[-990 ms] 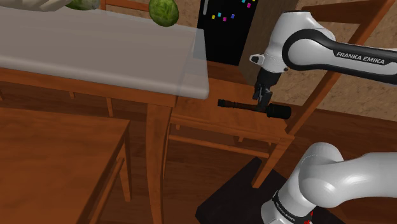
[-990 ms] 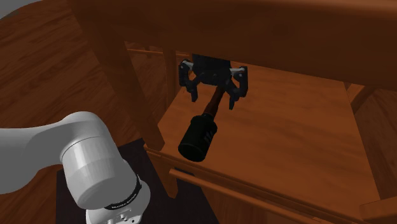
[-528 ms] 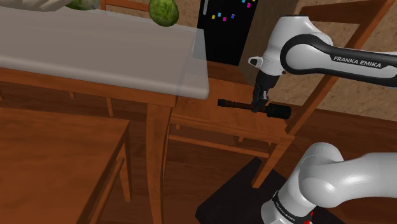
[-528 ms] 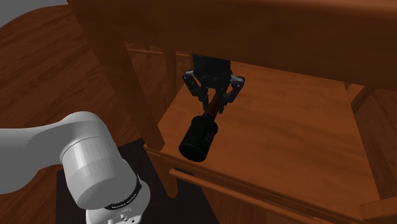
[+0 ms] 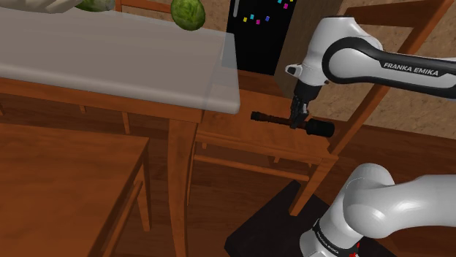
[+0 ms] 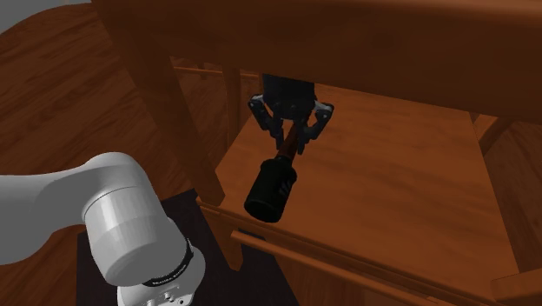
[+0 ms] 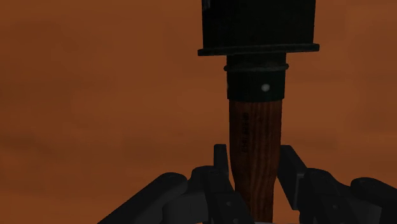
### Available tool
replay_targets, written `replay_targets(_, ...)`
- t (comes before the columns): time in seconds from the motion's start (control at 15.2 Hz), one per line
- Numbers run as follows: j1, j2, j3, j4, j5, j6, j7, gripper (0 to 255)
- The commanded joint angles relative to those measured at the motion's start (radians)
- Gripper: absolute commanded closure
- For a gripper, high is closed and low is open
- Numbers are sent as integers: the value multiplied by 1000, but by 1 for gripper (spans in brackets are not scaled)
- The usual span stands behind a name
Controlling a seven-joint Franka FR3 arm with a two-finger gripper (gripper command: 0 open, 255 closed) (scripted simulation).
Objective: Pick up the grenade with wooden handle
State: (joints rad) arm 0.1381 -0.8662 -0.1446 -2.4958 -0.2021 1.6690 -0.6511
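Wooden and slim, the handle (image 7: pixel 255 159) of the grenade (image 6: pixel 272 184) is sitting clamped between the nearly closed fingers (image 7: pixel 289 175) of my gripper (image 6: pixel 293 149), which I am judging the surest hold, while its black head is lying on the chair seat (image 6: pixel 399 187).

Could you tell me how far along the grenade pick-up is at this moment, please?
Done: the approach. The all-black two-finger gripper sits at the stick grenade with black cylindrical head and brown wooden handle. In hand: the grasp, as its fingers clasp the handle. Left: the lift, since the grenade appears to lie on the brown wooden chair seat.
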Motion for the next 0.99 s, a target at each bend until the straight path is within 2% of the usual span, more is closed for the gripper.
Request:
replay_targets(0.0,-1,4,0,27,2,-25,-3,255)
replay_targets(0.79,5,53,15,217,18,-166,-20,255)
replay_targets(0.92,5,54,15,220,18,-168,-20,255)
